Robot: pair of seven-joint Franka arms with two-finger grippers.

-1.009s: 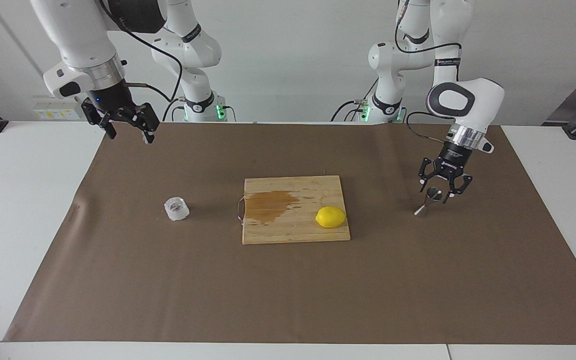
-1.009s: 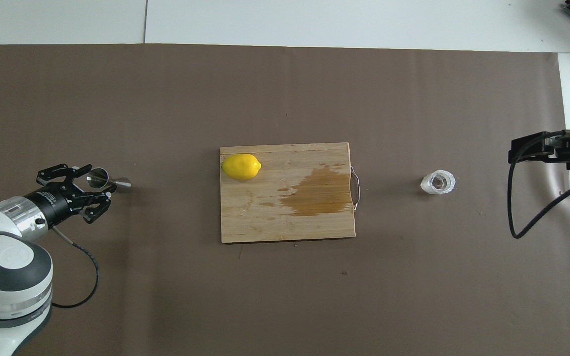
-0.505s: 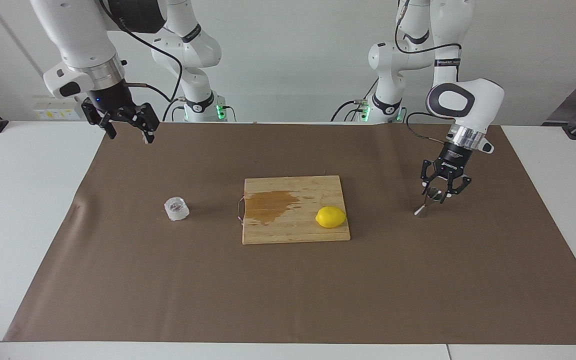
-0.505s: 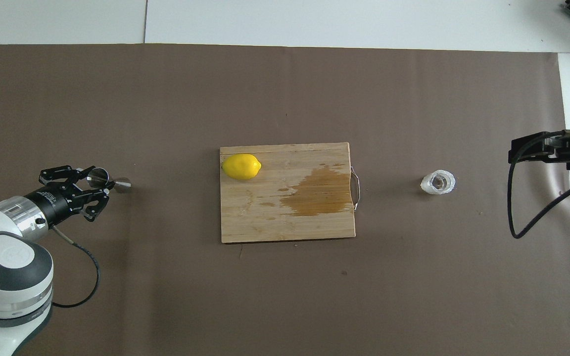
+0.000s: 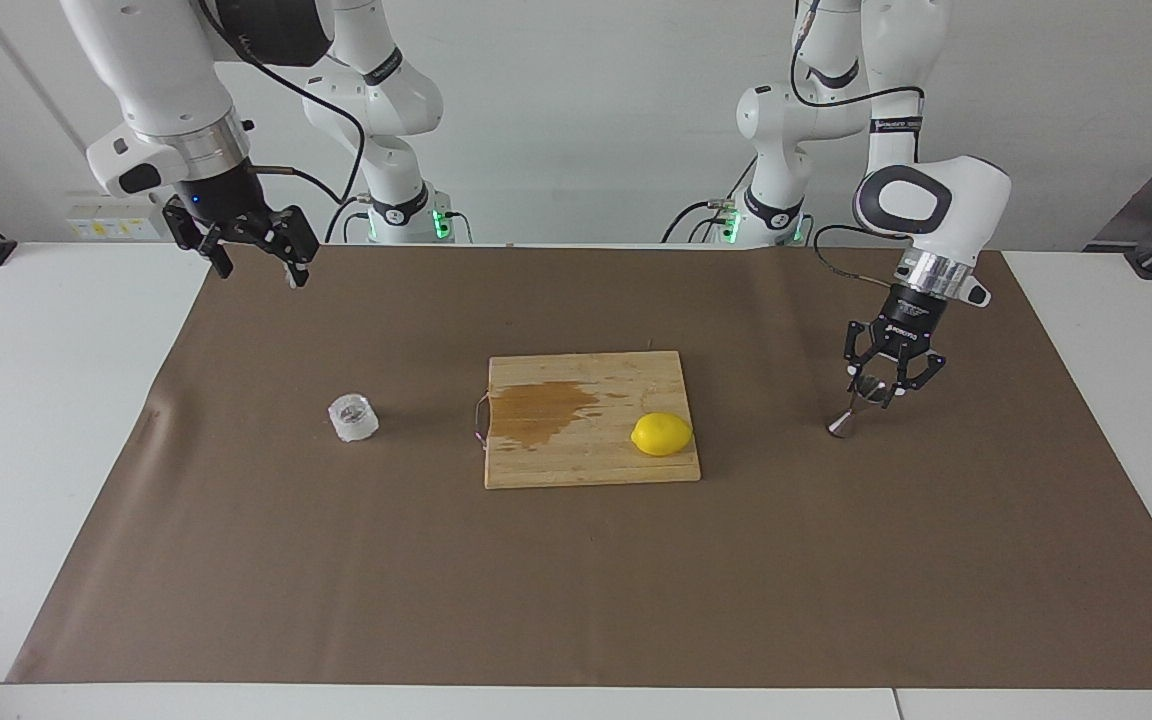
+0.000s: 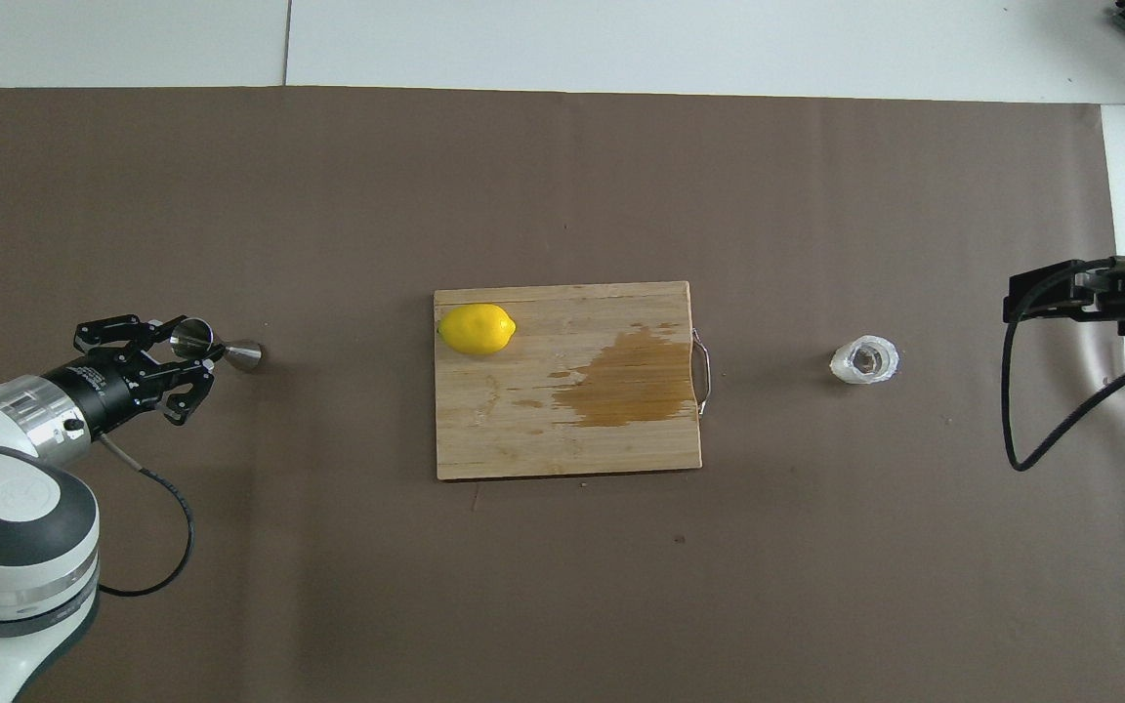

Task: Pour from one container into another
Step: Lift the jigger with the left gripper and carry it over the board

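Closing in over the last second, the left hand [image 5: 880,388] is now clamping the upper cone of the metal jigger [image 5: 857,407], which is leaning with its lower cone at the brown mat near the left arm's end of the desk [image 5: 56,420]; earlier its fingers were standing apart around that cone. Everything else is lying as before. Judging from this, the grasp step is finishing, and the next move is calling for a lift and a carry toward the clear glass cup [image 5: 353,417], which is sitting on the mat toward the right arm's end, well apart from the jigger, with the wooden cutting board [image 5: 591,470] and its 1 lemon [image 5: 662,434] between the 2. The right hand [image 5: 246,250] is waiting up in the air with fingers spread, over the right arm's end of the mat.
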